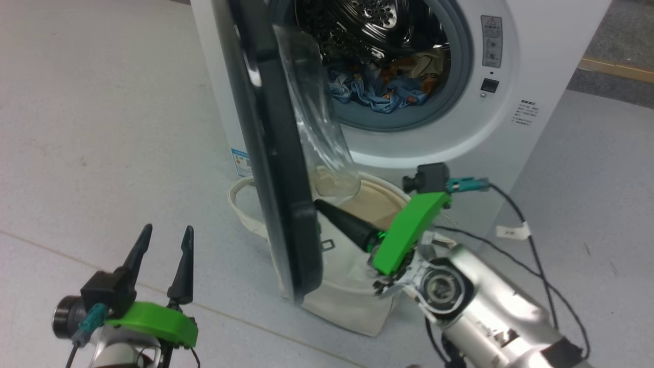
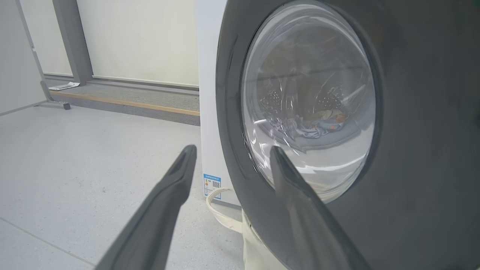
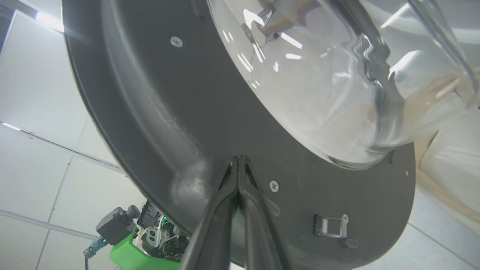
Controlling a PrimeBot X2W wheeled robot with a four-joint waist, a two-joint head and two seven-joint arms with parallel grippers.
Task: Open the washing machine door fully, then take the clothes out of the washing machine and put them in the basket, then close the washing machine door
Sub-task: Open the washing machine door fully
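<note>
On the grey floor (image 1: pixel 92 128) we see the washer (image 1: pixel 536 61), upper centre, door (image 1: pixel 276 168) open. Our right gripper (image 3: pixel 238 159), jaws pressed together, touches the door's inside; left gripper (image 1: pixel 168 229), lower left, spread.

The pale grey floor (image 1: pixel 92 128) carries the white washing machine (image 1: pixel 541 133) and, just in front of it (seemingly touching), the cream basket (image 1: pixel 347 306).
</note>
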